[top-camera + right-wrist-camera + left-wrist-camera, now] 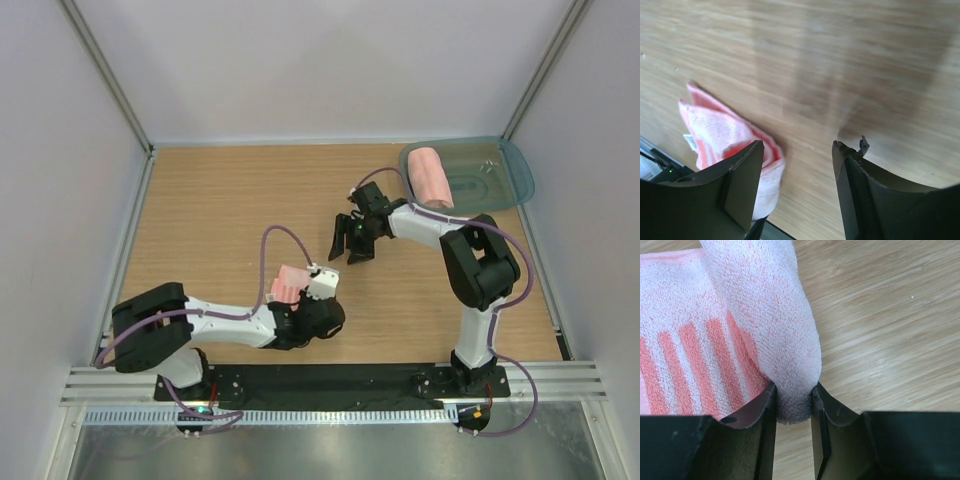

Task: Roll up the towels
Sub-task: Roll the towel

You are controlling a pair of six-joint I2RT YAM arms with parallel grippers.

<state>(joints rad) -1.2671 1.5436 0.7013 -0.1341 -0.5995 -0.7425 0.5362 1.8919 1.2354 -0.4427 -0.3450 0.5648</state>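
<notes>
The smaller striped towel (pixel 288 283) lies bunched on the wooden table near the middle front. My left gripper (pixel 312 279) is shut on a folded edge of it; the left wrist view shows the pale fold (pixel 792 405) pinched between the jaws, with the reddish stripes (pixel 695 365) to the left. The larger plain towel (pixel 433 177) lies rolled in the tray (pixel 510 180) at the back right. My right gripper (pixel 347 243) is open and empty above the table, apart from the striped towel, which shows in the right wrist view (pixel 725 135) behind its left finger.
The teal tray stands at the back right against the wall. White walls close in the table on three sides. A black base strip (pixel 330 382) runs along the near edge.
</notes>
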